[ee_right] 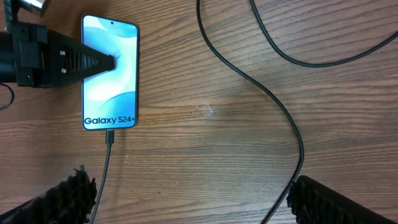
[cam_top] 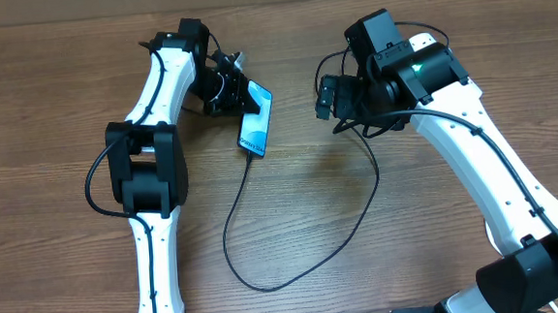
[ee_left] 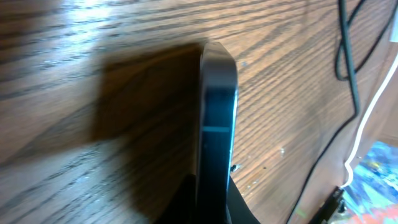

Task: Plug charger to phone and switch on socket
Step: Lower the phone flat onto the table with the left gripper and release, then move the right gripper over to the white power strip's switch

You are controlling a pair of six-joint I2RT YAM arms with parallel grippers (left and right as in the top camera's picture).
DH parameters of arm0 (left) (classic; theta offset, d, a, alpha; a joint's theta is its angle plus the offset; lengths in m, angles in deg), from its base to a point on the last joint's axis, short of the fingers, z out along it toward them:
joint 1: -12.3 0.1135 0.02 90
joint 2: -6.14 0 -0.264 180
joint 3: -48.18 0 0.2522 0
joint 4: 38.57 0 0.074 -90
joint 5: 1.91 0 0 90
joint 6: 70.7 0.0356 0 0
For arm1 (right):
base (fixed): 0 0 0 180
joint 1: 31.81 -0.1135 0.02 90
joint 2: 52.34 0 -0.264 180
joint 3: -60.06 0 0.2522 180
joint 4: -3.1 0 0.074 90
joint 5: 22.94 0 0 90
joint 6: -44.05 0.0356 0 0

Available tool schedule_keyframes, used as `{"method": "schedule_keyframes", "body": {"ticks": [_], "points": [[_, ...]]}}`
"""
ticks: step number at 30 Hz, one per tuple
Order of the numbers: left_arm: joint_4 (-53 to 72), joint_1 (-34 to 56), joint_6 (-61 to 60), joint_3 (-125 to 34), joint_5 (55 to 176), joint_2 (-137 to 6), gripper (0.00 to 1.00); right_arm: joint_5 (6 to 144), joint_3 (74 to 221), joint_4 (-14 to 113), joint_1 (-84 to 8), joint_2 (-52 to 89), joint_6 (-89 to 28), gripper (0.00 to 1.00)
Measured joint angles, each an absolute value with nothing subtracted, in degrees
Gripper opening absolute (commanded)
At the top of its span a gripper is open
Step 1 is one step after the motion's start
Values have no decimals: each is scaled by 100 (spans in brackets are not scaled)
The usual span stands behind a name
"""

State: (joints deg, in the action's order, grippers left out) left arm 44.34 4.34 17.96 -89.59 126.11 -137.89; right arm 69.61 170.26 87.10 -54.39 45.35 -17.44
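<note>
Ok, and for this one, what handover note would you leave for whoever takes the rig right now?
Left gripper: shut on the phone, pinching one long edge.
Right gripper: open, holding nothing, above the table to the right of the phone.
Charger: connector appears seated in the phone's bottom port; the cable loops across the table.
Socket: not in view, so its switch state is unknown.
Done: charger in phone.
Left: find the socket and switch it on.
</note>
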Motion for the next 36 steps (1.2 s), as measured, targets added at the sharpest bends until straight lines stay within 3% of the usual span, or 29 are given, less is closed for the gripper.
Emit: {"method": "schedule_keyframes", "body": {"ticks": [4,12,17,25,28,36], "points": [[4430,434,1781,-8959,12469,-13789,17,6961,17026,8701,-5437,4546,-1744,100],[4432,434,1750,-8959,12119,-13789,19,6963,17026,8703,-5439,4546,-1744,100],[4451,434,1693,-8959,11769,-13789,36,6961,17026,8703,-5439,4546,-1744,100],[4524,438,1645,-8961,11146,-13789,38,6961,17026,8703,-5439,4546,-1744,100],[4528,438,1649,-8972,11092,-13789,46,6961,17026,8714,-5439,4546,-1744,100],[4895,504,1494,-9350,10687,-13774,52,6968,17026,8751,-5144,4546,-1744,100]]}}
